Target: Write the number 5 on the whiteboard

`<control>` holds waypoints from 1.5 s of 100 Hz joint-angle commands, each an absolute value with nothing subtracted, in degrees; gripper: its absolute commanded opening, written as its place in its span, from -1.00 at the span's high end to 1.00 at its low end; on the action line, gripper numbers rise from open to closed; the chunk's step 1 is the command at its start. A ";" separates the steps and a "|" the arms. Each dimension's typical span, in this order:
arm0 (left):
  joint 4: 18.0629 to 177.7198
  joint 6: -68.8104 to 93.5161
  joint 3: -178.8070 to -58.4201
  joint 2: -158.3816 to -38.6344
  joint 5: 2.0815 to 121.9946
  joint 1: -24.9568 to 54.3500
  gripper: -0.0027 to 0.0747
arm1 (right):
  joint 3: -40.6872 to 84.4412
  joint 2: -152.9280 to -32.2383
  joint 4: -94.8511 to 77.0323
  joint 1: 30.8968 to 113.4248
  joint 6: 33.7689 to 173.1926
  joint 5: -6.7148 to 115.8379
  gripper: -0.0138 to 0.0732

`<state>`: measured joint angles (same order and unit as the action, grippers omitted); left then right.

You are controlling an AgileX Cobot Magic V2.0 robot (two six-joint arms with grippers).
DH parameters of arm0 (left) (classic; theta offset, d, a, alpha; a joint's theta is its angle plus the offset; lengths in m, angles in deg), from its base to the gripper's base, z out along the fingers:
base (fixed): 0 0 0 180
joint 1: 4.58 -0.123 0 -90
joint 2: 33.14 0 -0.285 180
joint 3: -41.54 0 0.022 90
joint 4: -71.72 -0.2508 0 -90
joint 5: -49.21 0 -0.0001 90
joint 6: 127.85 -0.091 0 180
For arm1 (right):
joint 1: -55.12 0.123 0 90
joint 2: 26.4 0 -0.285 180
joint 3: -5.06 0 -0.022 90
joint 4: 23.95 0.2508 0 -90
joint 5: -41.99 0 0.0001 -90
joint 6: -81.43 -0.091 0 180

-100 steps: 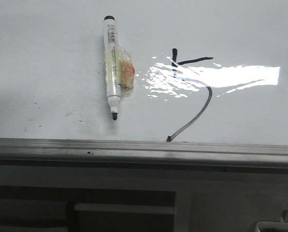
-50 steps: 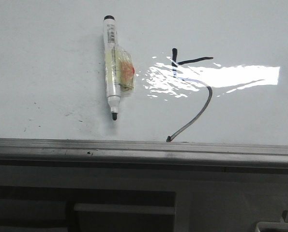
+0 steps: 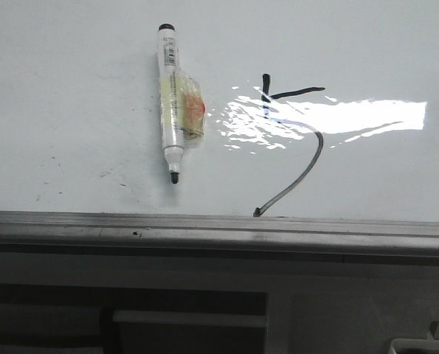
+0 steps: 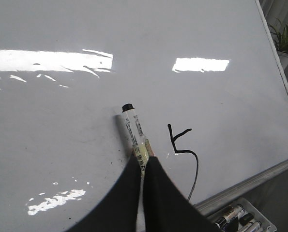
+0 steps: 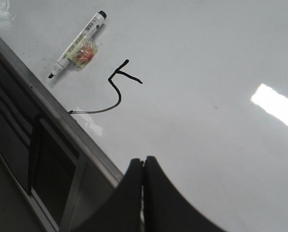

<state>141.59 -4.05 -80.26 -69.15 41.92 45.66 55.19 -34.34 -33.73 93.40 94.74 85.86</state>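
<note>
We've got both black grippers (image 4: 143, 166) (image 5: 144, 166) pinched closed and empty, so the uncapped clear marker (image 3: 174, 103) could smudge the black hand-drawn 5 (image 3: 289, 140) near the glossy whiteboard's (image 3: 71, 88) front rail.

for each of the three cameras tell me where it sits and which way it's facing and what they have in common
Front view: faces forward over the whiteboard, showing the marker beside the number 5; no robot parts.
Left wrist view: on the left arm, looking over the left gripper, its fingers closed, marker beyond.
Right wrist view: on the right arm, above the edge rail; right gripper closed, empty.
All three share the marker and the 5.
</note>
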 commanded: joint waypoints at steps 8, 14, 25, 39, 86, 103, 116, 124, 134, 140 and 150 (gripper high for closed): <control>138.07 -4.46 -79.01 -67.36 35.67 45.16 0.98 | 54.12 -35.14 -34.69 93.17 94.78 81.90 0.78; 135.59 -4.46 -76.11 -65.74 32.50 44.09 0.98 | 54.12 -35.14 -34.69 93.17 94.78 82.00 0.78; 126.59 -0.80 -70.42 -60.67 31.55 40.55 0.98 | 54.12 -35.14 -34.69 93.17 94.78 82.00 0.78; 109.39 15.51 -64.37 -53.20 32.98 33.04 0.98 | 54.12 -35.14 -34.69 93.17 94.78 82.00 0.78; 95.38 33.15 -60.02 -39.21 64.13 7.46 0.98 | 54.12 -35.14 -34.60 93.17 94.78 82.00 0.78; 96.15 33.68 -60.12 -39.21 67.97 5.30 0.98 | 54.12 -35.14 -34.60 93.17 94.78 82.00 0.78; 96.04 33.68 -59.92 -39.21 66.41 5.30 0.98 | 54.12 -35.14 -34.60 93.17 94.78 82.00 0.78; 96.04 33.68 -59.92 -39.21 66.41 5.30 0.98 | 54.12 -35.14 -34.60 93.17 94.78 82.00 0.78; 96.04 33.68 -59.92 -39.21 66.41 5.30 0.98 | 54.12 -35.14 -34.60 93.17 94.78 82.00 0.78; 96.04 33.68 -59.92 -39.21 66.41 5.30 0.98 | 54.12 -35.14 -34.60 93.17 94.78 82.00 0.78; 96.04 33.68 -59.92 -39.21 66.41 5.30 0.98 | 54.12 -35.14 -34.60 93.17 94.78 82.00 0.78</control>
<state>95.25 33.04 -61.35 -40.70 69.71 5.44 55.19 -34.34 -33.81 93.40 94.74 86.11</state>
